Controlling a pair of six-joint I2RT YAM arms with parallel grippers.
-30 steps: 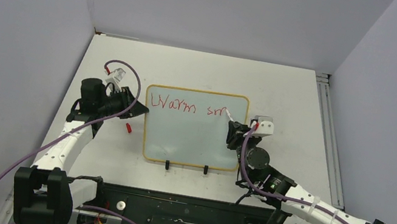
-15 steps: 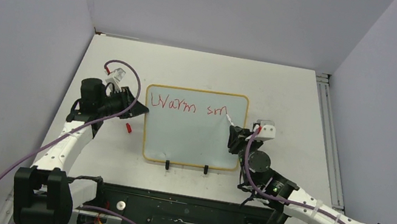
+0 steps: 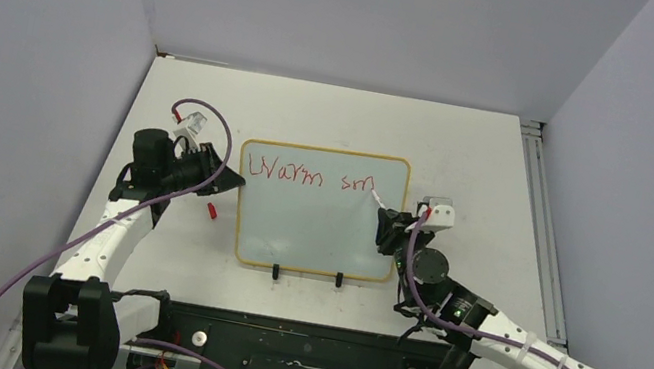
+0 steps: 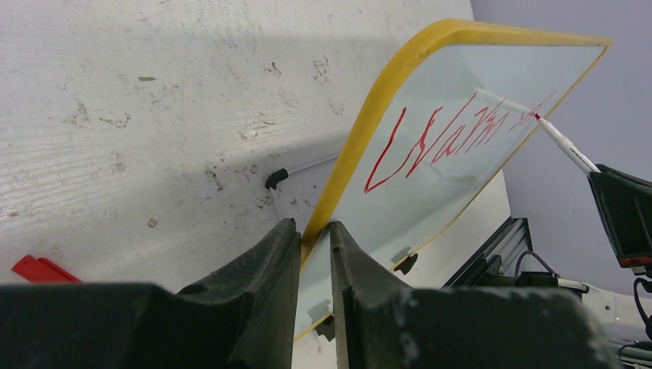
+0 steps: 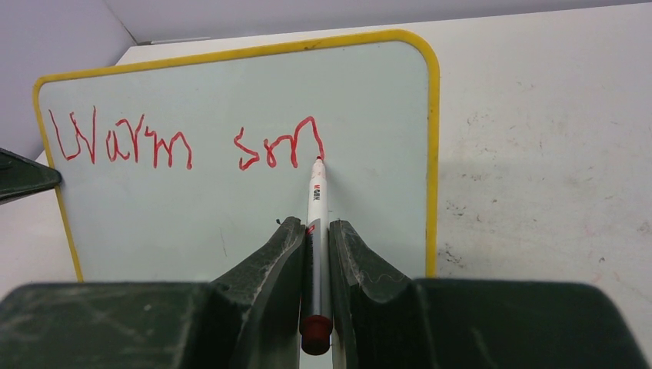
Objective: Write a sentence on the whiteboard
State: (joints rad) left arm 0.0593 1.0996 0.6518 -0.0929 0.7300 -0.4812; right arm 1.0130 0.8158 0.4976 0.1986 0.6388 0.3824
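Penwork mid-word: the right gripper [image 5: 316, 225] clamped the marker [image 5: 316, 192], tip on the whiteboard [image 5: 192, 223] after "Warm sm" of the sentence [image 5: 171, 146]. The left gripper [image 4: 314, 231] pinched the board's yellow left edge, propping it on the table [image 3: 470, 159]. Light, even pressure and short strokes would suit the next letter; little room lay before the frame.

The tabletop [image 3: 335, 115] is white and rectangular, and its surface is scuffed and speckled with dark marks. The whiteboard [image 3: 314, 233] stands near the centre, propped on two black feet [image 3: 275, 272] at its near edge. A small red piece [image 3: 212, 211] lies flat on the tabletop just left of the whiteboard, not touching it. A metal rail [image 3: 540, 222] runs along the right edge.
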